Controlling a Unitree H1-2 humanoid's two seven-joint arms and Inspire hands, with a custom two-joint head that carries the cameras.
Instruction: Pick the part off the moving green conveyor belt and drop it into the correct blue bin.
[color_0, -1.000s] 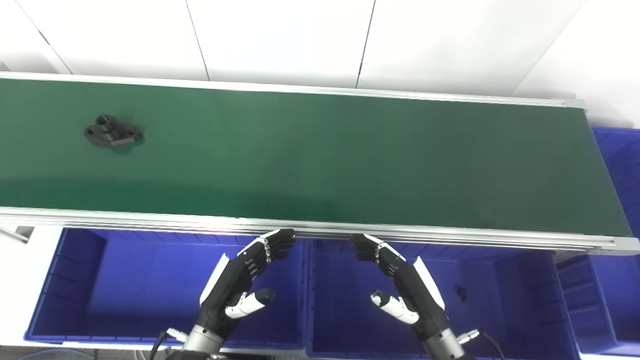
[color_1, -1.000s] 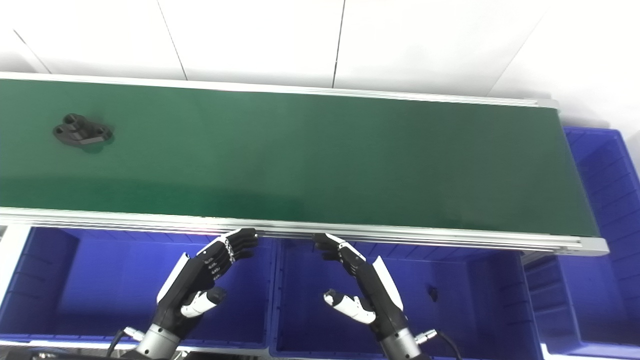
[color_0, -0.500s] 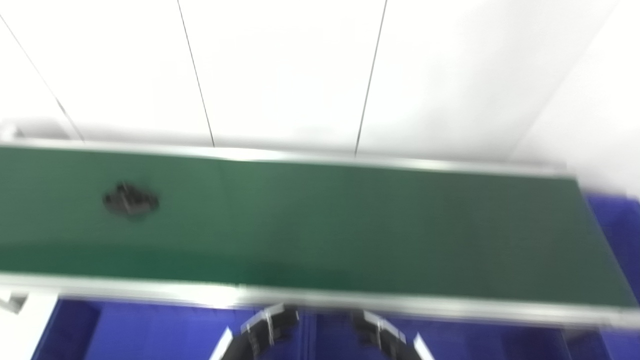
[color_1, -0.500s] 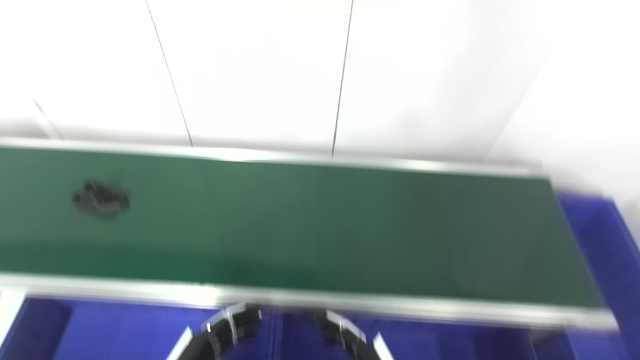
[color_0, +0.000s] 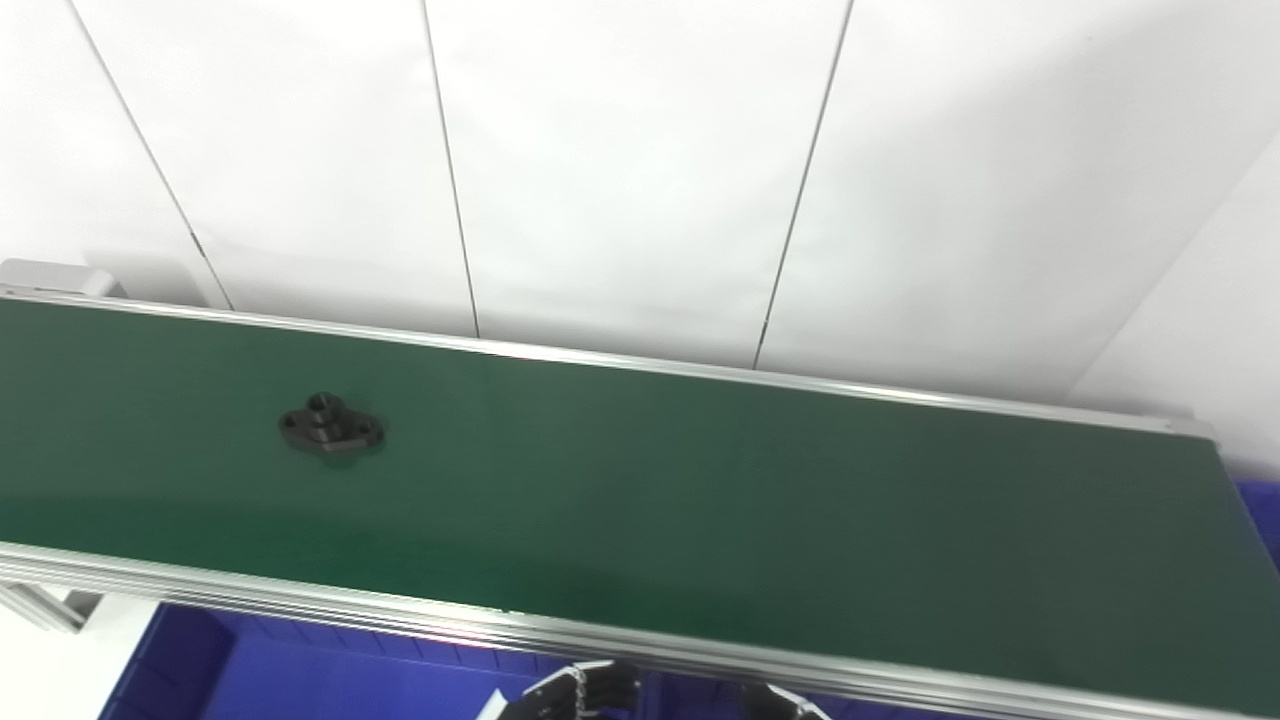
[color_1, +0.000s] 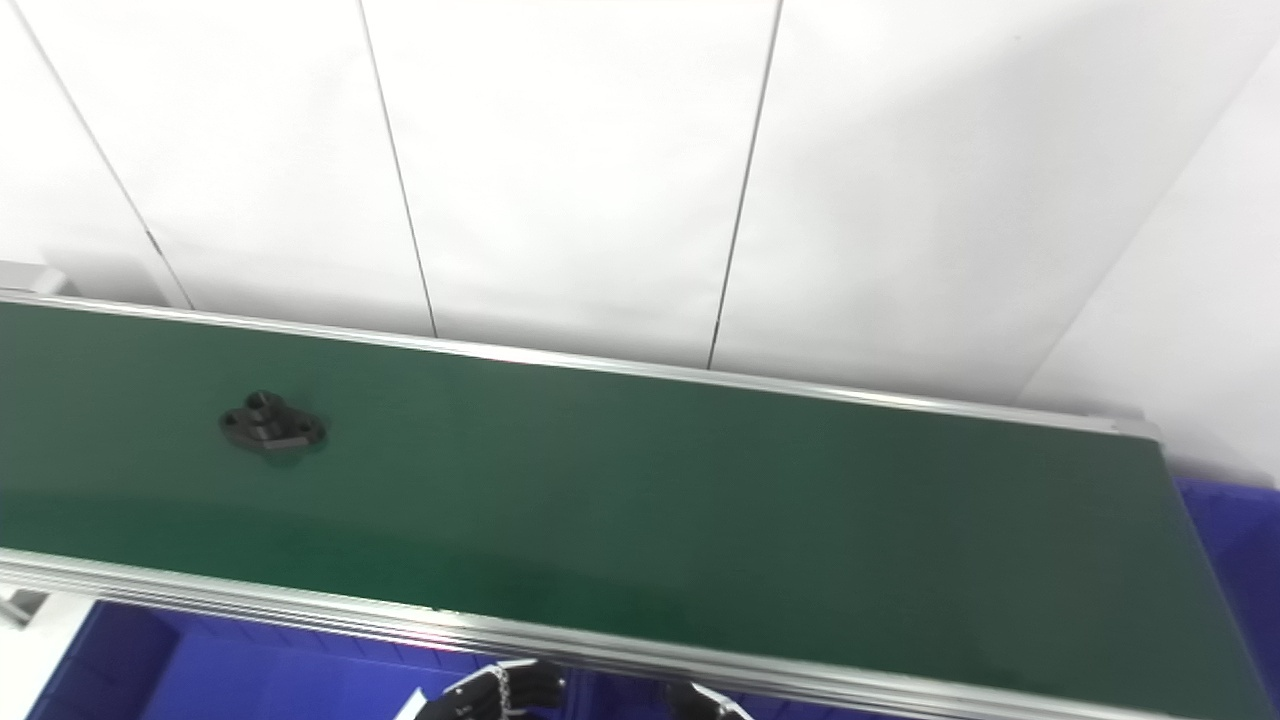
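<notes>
Count: one green belt (color_0: 700, 500); one black part (color_0: 331, 429) on it; two hands at the bottom edge, left hand (color_0: 585, 692) and right hand (color_0: 785, 706), fingertips only; blue bins (color_0: 300, 680) below, number unclear.

left hand (color_0: 580, 695): only dark fingertips show at the bottom edge, curled toward the middle | right hand (color_0: 785, 705): only fingertips show, facing the left | open or closed: cannot be judged | arms: out of frame
</notes>
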